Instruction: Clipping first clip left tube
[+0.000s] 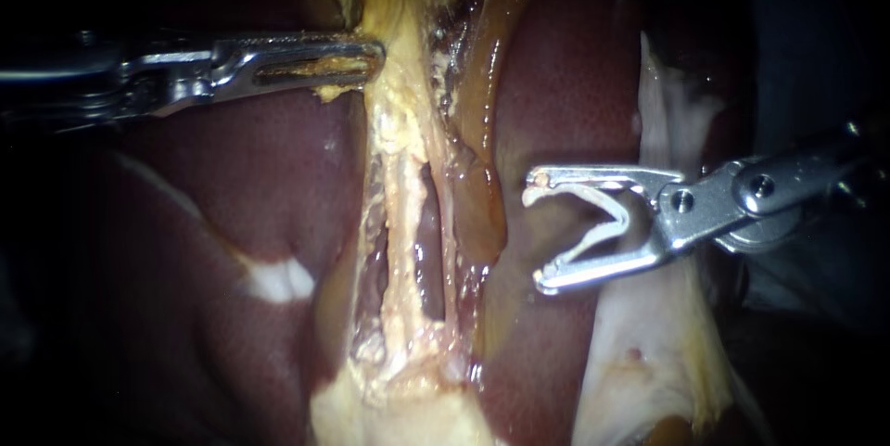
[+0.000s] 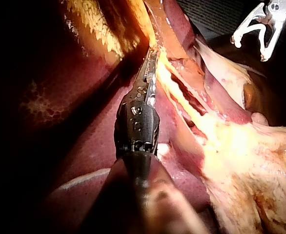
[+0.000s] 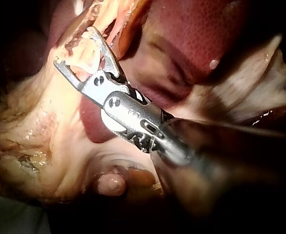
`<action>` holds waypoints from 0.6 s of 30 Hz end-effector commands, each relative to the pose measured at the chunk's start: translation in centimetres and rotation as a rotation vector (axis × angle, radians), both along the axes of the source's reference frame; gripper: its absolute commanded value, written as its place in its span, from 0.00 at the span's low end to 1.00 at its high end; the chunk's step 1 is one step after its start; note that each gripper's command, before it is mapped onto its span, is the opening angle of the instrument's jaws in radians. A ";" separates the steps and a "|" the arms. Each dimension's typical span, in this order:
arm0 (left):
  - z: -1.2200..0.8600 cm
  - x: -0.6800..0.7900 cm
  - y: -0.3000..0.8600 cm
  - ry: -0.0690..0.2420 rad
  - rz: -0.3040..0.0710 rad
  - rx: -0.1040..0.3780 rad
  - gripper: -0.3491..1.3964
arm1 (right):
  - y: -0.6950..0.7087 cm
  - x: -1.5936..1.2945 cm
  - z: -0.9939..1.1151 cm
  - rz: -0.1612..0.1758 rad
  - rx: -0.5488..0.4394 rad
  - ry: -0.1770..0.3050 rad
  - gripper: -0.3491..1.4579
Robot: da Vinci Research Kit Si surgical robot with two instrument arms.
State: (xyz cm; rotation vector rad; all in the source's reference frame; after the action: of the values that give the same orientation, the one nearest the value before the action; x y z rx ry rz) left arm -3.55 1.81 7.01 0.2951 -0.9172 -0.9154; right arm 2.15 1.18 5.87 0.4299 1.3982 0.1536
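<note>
Pale left tube [image 1: 401, 214] faced by right instrument [image 1: 536, 235], wide jaws holding a white clip [image 1: 607, 208].
Judged soft, slick; best straddled mid-length. Yellowish tissue [image 1: 391, 89] clamped by left instrument [image 1: 376, 57].

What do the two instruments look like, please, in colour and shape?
The left instrument is bright silver metal with long, narrow, slotted jaws and a dark shaft; its wrist view shows a black housing with small screws. The right instrument is also silver, with shorter, wider jaws, two round pivot pins and a dark shaft.
</note>
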 end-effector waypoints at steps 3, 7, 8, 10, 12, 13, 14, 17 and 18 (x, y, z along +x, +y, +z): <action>-0.02 0.01 0.00 0.000 0.000 0.001 0.00 | 0.00 0.00 0.00 0.000 0.000 0.000 0.52; -0.16 0.08 0.00 -0.003 0.001 0.007 0.00 | -0.06 0.02 0.04 -0.001 -0.010 0.002 0.52; -0.22 0.10 0.00 -0.003 0.001 0.009 0.00 | -0.09 0.05 0.07 0.002 0.004 -0.002 0.52; -0.36 0.15 0.01 -0.005 0.001 0.014 0.00 | -0.15 0.14 0.15 0.004 0.028 -0.006 0.52; -0.49 0.18 0.00 -0.005 0.001 0.019 0.00 | -0.22 0.25 0.24 0.005 0.040 -0.007 0.52; -0.55 0.20 0.00 -0.003 0.001 0.021 0.00 | -0.25 0.30 0.29 0.006 0.050 -0.005 0.52; -0.62 0.21 -0.02 -0.005 -0.001 0.022 0.00 | -0.30 0.38 0.37 0.001 0.057 -0.010 0.52; -0.77 0.22 -0.08 -0.006 -0.009 0.021 0.00 | -0.42 0.58 0.57 -0.005 0.086 -0.020 0.52; -0.80 0.22 -0.09 -0.008 -0.012 0.020 0.00 | -0.46 0.64 0.62 -0.006 0.094 -0.023 0.52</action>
State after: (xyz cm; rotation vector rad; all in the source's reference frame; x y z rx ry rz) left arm -3.33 1.70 6.19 0.3143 -0.9170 -0.9356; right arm 2.84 0.69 6.54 0.5178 1.3657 0.2271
